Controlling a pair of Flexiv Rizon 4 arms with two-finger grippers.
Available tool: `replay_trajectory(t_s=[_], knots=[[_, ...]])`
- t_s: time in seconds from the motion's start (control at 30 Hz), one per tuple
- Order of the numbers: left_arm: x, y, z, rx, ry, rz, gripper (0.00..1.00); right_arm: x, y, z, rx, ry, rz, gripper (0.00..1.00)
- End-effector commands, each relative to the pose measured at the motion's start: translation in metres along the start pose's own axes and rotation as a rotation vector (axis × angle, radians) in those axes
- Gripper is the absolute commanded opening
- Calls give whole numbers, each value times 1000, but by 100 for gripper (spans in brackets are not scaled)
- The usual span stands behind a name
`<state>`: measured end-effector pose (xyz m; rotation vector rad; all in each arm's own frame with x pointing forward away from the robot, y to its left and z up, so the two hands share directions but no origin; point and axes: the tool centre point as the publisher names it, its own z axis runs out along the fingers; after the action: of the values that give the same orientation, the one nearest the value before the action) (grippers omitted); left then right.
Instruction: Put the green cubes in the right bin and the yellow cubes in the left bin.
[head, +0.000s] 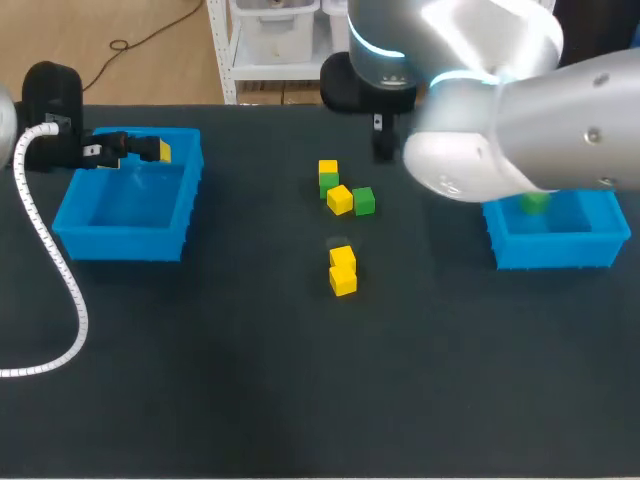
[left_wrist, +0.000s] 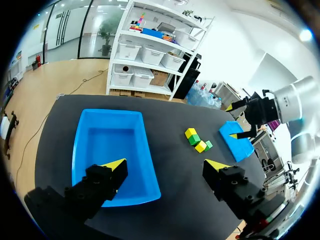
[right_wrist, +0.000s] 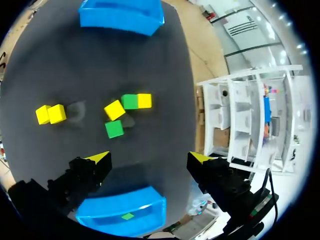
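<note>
Nearest the robot on the black tabletop (head: 250, 380), around its middle, a pair of small yellow cubes (head: 343, 271) lies touching, one directly behind the other.

A little farther back sits a loose cluster of four. A tilted yellow cube (head: 340, 199) has a right-hand green cube (head: 363, 200) just beside it. Behind them a middle green cube (head: 328, 183) touches a rear yellow cube (head: 328, 168).

Well apart to either side stand the two containers. The blue plastic left bin (head: 120, 245) is at the table's left and the blue plastic right bin (head: 555, 250) at its right. One lone green cube (right_wrist: 128, 216) lies on the floor of the right bin.

The right gripper (right_wrist: 150, 157) hangs above the tabletop, to the left of the right bin, its yellow-tipped fingers spread wide with nothing between them. In the head view the silver-grey right arm (head: 520, 110) covers that claw and the bin's far side.

The left gripper (head: 150, 150) hangs over the far end of the left bin, near its right corner. Its wrist view shows the fingers wide apart and gripping nothing, with the blue basin under and ahead of them.
</note>
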<state>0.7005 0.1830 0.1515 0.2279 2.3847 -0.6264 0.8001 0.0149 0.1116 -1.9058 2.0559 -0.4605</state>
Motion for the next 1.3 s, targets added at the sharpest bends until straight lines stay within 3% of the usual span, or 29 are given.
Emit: replay_trajectory(t_s=[0.03,0.4,0.73,1.3], knots=[[1,1,0,6,-6,1,100,1,3,11,-71,7,0,100],[1,1,0,6,-6,1,100,-8,20,32,-102,-33,51,100],[1,1,0,6,-6,1,100,-10,37,43,-205,-45,-6,100],[1,1,0,6,-6,1,100,-22,47,56,-300,-78,-89,100]])
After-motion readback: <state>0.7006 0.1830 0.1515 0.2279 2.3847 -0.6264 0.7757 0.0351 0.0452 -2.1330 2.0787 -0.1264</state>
